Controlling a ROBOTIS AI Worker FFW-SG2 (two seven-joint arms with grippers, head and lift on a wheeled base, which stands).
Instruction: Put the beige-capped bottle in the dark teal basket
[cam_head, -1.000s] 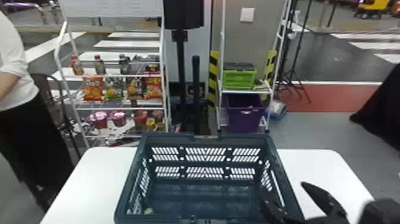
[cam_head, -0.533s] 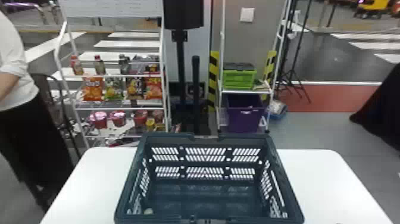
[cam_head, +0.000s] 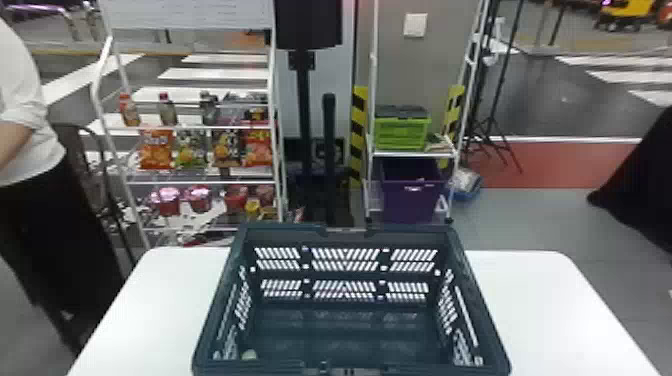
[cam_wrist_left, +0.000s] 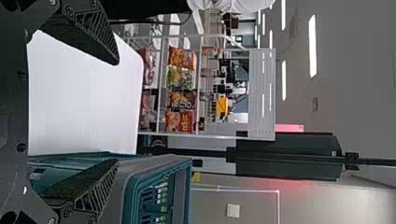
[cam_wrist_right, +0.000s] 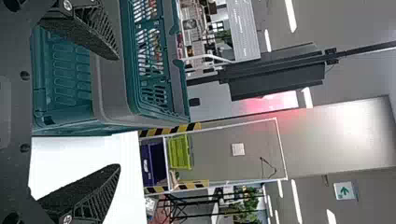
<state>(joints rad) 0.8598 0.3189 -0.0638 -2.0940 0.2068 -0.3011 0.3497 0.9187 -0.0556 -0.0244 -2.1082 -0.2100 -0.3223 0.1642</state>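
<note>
Hanging apart w/ nothing btwn them, the L gripper's fingers are spread wide, and the R gripper's are the same: wide, empty. And the thing itself? Down in the dark teal basket, head view, near L corner, that's prob. the beige-capped bottle: just a small pale round end showing, low, tucked close to the near wall. Body's hard to make out, so can't tell for sure if it's upright or on its side, or which way the long axis runs.

Here's the relation that counts: basket sits on the white worktop btwn the two grippers. From the L gripper it lies off to the robot's R, from the R gripper off to the robot's L. That pale end is in the L half, so L gripper's prob. the nearer one if anyone has to go back in.

Doesn't look needed tho. If that's the bottle, it's inside the walls, nobody's gripping it, and the job reads as done or v. close. Next move, my call: both grippers keep clear of the rim, no more reaching. Main risk is a fingertip clipping the basket's side and shoving it, maybe rolling the bottle if it's lying down.
</note>
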